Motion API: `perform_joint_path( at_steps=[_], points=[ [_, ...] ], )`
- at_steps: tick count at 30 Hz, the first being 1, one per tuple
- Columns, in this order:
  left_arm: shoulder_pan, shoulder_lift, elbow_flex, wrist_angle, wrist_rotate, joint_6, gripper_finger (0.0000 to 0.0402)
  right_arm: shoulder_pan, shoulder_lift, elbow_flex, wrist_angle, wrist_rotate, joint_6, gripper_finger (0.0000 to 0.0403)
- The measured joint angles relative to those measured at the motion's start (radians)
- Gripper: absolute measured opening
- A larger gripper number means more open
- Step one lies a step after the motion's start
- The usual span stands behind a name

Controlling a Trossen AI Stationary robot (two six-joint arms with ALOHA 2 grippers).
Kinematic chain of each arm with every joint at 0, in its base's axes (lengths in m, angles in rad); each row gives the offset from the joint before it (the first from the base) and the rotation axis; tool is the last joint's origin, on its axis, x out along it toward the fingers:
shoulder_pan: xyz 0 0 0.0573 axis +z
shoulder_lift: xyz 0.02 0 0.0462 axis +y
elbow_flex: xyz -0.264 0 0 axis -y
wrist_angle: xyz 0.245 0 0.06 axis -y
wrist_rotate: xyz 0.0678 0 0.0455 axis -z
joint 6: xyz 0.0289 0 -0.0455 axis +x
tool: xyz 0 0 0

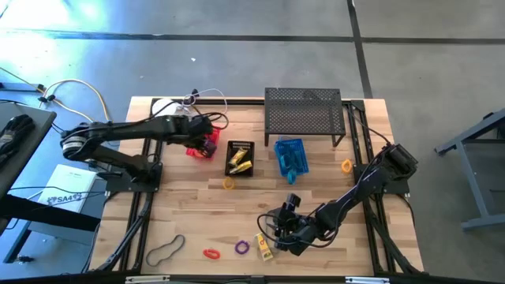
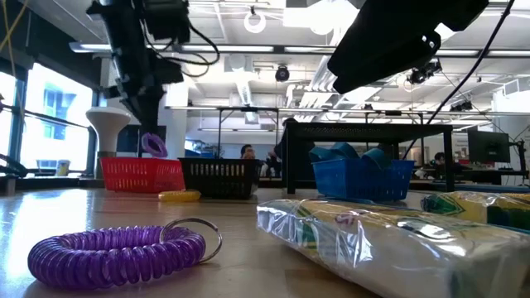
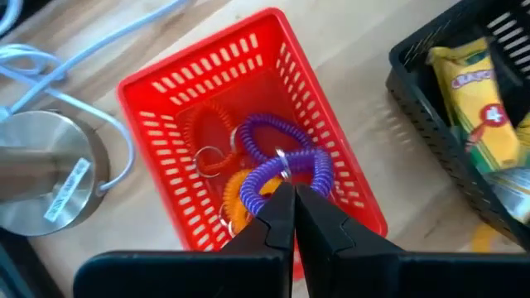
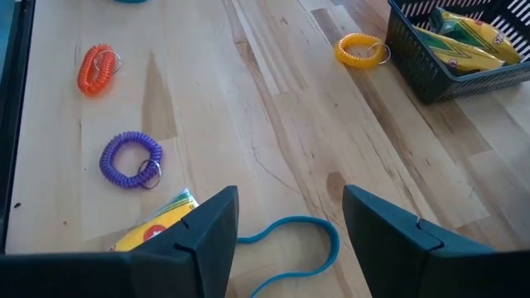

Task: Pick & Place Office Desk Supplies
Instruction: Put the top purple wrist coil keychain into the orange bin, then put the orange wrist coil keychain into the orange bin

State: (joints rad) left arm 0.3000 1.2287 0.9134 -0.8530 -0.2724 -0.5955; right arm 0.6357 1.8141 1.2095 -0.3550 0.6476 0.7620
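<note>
My left gripper (image 3: pixel 290 189) is shut on a purple coil ring (image 3: pixel 277 170) over the red basket (image 3: pixel 149 124), which holds a red coil (image 3: pixel 207 136) and an orange coil (image 3: pixel 236 194). In the low view the purple coil (image 2: pixel 151 145) hangs at the basket's rim (image 2: pixel 141 164). My right gripper (image 4: pixel 290 199) stands open near the table's front edge, above a blue rubber band (image 4: pixel 294 240) lying flat. Beside it lie a yellow crayon pack (image 4: pixel 153 225), another purple coil (image 4: pixel 130 159) and a red coil (image 4: pixel 95 68). My left gripper pinches the purple coil between its two fingertips, on the loop near its small metal ring (image 3: pixel 282 159). The fingers slant down from above. The coil hangs below them over the red basket; whether its lower end touches the coils inside, I cannot tell.
A black basket (image 1: pixel 241 158) with crayon packs and a blue basket (image 1: pixel 289 158) stand mid-table, with the black mesh shelf (image 1: pixel 304 110) behind. A yellow coil (image 1: pixel 229 183), an orange coil (image 1: pixel 346 166) and a dark band loop (image 1: pixel 166 251) lie loose. A white stand with cable (image 3: pixel 41 174) is beside the red basket.
</note>
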Motion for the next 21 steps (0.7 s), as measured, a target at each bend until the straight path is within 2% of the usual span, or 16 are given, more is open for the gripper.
perform_joint_path(
  at_steps=[5, 10, 21],
  points=[
    [-0.001, 0.056, 0.0, 0.014, -0.038, 0.023, 0.0, 0.0, 0.0, 0.0, 0.0, 0.0, 0.0, 0.0205],
    [-0.001, 0.058, 0.0, 0.013, -0.066, 0.047, 0.0005, 0.0, 0.0, 0.0, 0.0, 0.0, 0.0, 0.0205],
    [-0.005, 0.03, 0.0, 0.011, -0.07, 0.047, 0.0081, 0.0, 0.0, 0.0, 0.0, 0.0, 0.0, 0.0205]
  ],
)
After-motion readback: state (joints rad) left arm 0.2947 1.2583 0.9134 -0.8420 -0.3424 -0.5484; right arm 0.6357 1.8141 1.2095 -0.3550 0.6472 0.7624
